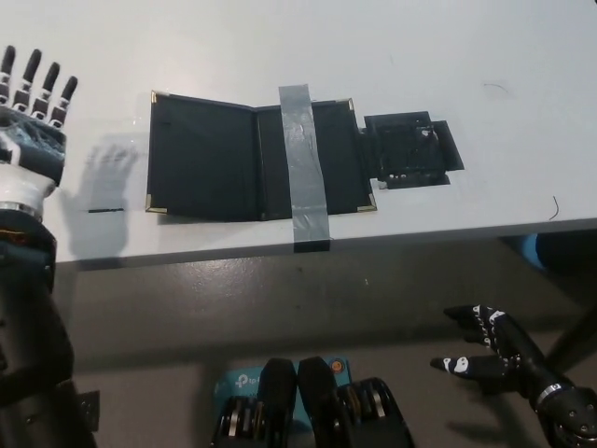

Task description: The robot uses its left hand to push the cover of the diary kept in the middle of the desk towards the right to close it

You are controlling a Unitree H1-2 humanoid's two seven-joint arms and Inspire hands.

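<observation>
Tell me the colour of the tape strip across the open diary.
Grey, over the black open diary; the tape strip shows only in the head view.

Left hand [33,117] raised, fingers [28,77] spread; right hand [494,347] low, empty, fingers apart.

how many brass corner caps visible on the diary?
4 on the open diary: top left, bottom left, top right, bottom right. The grey tape strip across the right half may hide others.

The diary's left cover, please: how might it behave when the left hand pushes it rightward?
The left cover lies flat with metal corners, so it probably swings stiffly. Grey tape pins the diary to the desk, so sliding seems unlikely.
</observation>
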